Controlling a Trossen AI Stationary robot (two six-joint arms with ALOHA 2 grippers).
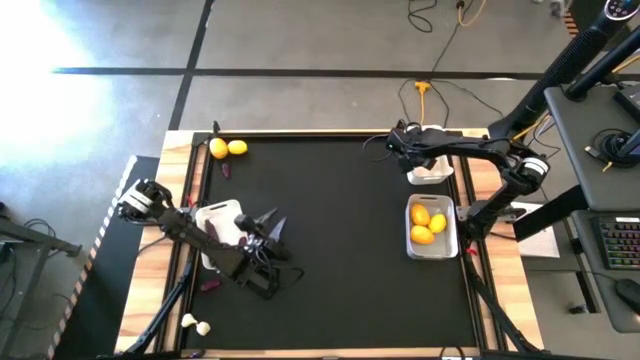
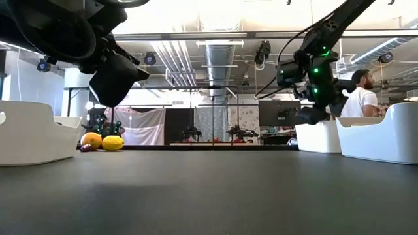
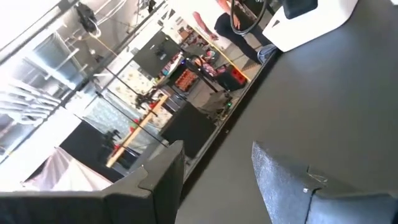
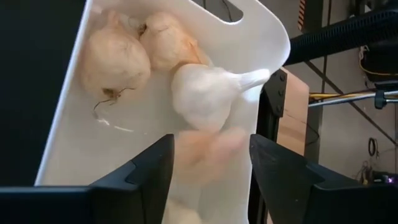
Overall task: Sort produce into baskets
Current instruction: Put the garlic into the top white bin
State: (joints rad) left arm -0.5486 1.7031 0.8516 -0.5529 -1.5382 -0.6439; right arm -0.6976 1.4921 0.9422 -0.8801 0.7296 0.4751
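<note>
My right gripper (image 4: 208, 177) hangs open over the far-right white tray (image 1: 430, 168), which holds three garlic bulbs (image 4: 202, 93). A blurred whitish garlic bulb (image 4: 208, 152) shows between its fingers. A second tray (image 1: 432, 245) nearer on the right holds three lemons (image 1: 427, 225). My left gripper (image 3: 217, 186) is open and empty, raised beside the left tray (image 1: 218, 215). Two lemons (image 1: 227, 148) and a dark purple piece (image 1: 227, 170) lie at the far left. Another purple piece (image 1: 210, 285) and two garlic bulbs (image 1: 196, 323) lie near the front left. My right gripper points down into the far-right tray with the blurred garlic bulb (image 4: 208, 152) between its two fingers. I cannot tell whether the fingers touch it.
Wooden rails border the black mat (image 1: 340, 260), whose middle is bare. The left arm lies over part of the left tray. In the low view a person (image 2: 361, 98) stands in the room behind the right-hand trays. A desk with a keyboard stands off the table's right.
</note>
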